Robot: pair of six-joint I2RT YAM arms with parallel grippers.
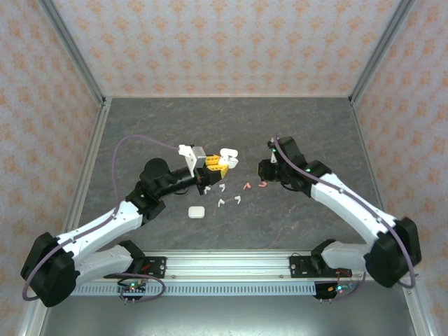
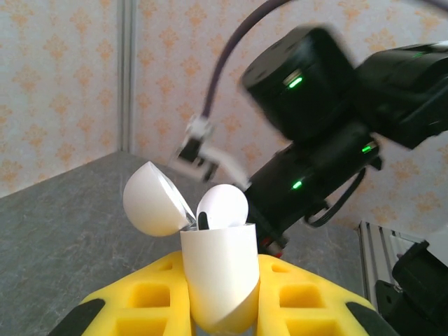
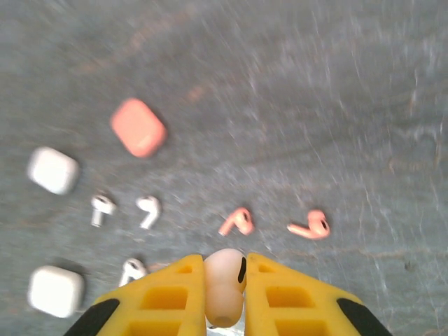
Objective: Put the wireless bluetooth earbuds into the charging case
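Count: four white buds [image 1: 222,203] and two coral buds [image 1: 246,185] loose mid-table, between the two claws. One more bud [image 2: 222,206] sits in the open white case [image 2: 220,290], lid [image 2: 154,199] flipped back. Left claw [image 2: 220,260] is clamped on that case. Right claw [image 3: 224,264] pinches one pale bud [image 3: 224,297]. Also on the table [image 1: 315,126]: two closed white cases [image 3: 52,170] and one coral case [image 3: 138,126]. Right arm [image 2: 315,140] crowds the open case.

Four cases [image 3: 52,170]; six white earbuds [image 3: 148,210]; two coral earbuds [image 3: 236,222].
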